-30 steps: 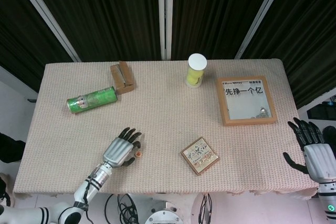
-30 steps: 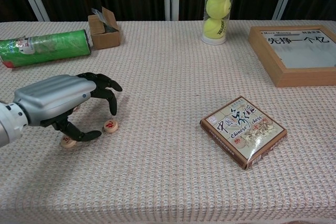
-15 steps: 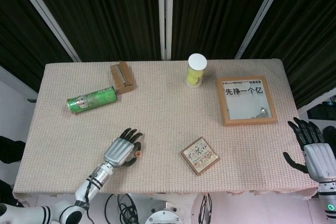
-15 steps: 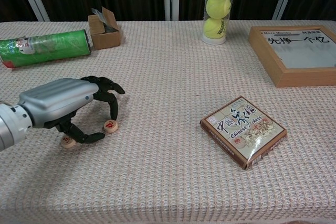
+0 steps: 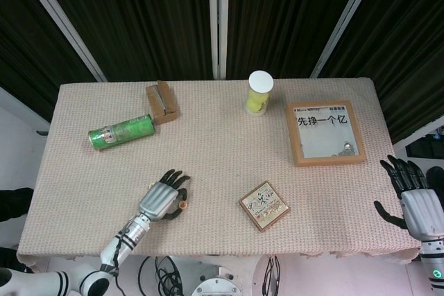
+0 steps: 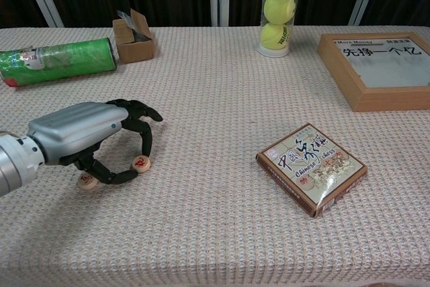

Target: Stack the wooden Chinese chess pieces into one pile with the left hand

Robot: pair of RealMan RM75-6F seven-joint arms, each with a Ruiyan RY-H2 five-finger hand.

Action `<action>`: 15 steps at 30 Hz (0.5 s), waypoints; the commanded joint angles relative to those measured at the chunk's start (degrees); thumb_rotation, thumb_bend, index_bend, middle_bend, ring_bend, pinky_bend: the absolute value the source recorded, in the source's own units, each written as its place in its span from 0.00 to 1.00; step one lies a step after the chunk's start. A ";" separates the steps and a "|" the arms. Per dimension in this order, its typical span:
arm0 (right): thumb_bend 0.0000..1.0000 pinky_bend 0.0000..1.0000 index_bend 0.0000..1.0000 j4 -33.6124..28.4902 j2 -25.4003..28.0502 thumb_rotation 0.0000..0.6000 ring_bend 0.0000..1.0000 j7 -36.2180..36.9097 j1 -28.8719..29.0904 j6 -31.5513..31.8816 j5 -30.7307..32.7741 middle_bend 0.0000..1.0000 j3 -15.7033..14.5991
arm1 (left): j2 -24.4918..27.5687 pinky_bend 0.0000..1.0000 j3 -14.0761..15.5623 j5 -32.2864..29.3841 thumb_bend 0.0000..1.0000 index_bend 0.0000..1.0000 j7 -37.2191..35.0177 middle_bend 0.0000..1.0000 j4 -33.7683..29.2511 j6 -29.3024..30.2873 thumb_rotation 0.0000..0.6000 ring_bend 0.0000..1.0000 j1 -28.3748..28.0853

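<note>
Near the table's [image 6: 222, 247] front edge toward its left corner, the left hand [image 6: 94, 136] arches palm-down over two wooden Chinese chess pieces. Its thumb and a fingertip close round the red-marked piece [image 6: 140, 163], touching or nearly so; I cannot tell whether it is lifted. The second piece [image 6: 85, 181] lies just beside, under the thumb's base. These small, light, stiff discs look smooth enough to slip, so a pinch across the rim seems best. The right hand [image 5: 416, 202], off the front right corner, hangs with fingers spread, holding nothing. Between the hands lies one chess box [image 6: 312, 167]. Along the far edge: one green can [image 6: 57, 62], one cardboard box [image 6: 133, 35], one tennis-ball tube [image 6: 279, 11], one framed picture [image 6: 379, 68]
</note>
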 commanded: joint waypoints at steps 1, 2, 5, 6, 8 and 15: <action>0.25 0.00 0.00 0.04 -0.01 1.00 0.00 0.01 0.03 -0.09 0.07 0.00 0.01 | 0.02 0.01 -0.07 0.14 0.29 0.50 -0.18 0.11 0.04 0.21 1.00 0.00 0.03; 0.25 0.00 0.00 0.05 -0.01 1.00 0.00 0.03 0.03 -0.10 0.07 0.00 0.01 | 0.08 0.01 -0.11 0.15 0.29 0.50 -0.20 0.11 0.00 0.27 1.00 0.00 0.05; 0.25 0.00 0.00 0.07 0.01 1.00 0.00 0.07 0.00 -0.01 0.03 0.00 0.02 | 0.43 0.01 -0.18 0.00 0.29 0.50 -0.28 0.11 -0.24 0.50 1.00 0.00 0.20; 0.25 0.00 0.00 0.07 0.02 1.00 0.00 0.09 -0.01 0.01 0.05 0.00 0.03 | 0.61 0.01 -0.21 -0.05 0.29 0.50 -0.29 0.11 -0.40 0.60 1.00 0.00 0.27; 0.25 0.00 0.00 0.07 0.04 1.00 0.00 0.15 -0.03 0.04 0.09 0.00 0.06 | 1.28 0.01 -0.29 -0.09 0.29 0.50 -0.28 0.11 -1.09 0.98 1.00 0.00 0.46; 0.25 0.00 0.00 -0.02 0.08 1.00 0.00 0.08 0.00 -0.05 -0.09 0.00 -0.05 | 6.71 0.01 -1.45 0.27 0.29 0.50 1.54 0.12 -6.46 5.46 1.00 0.00 2.08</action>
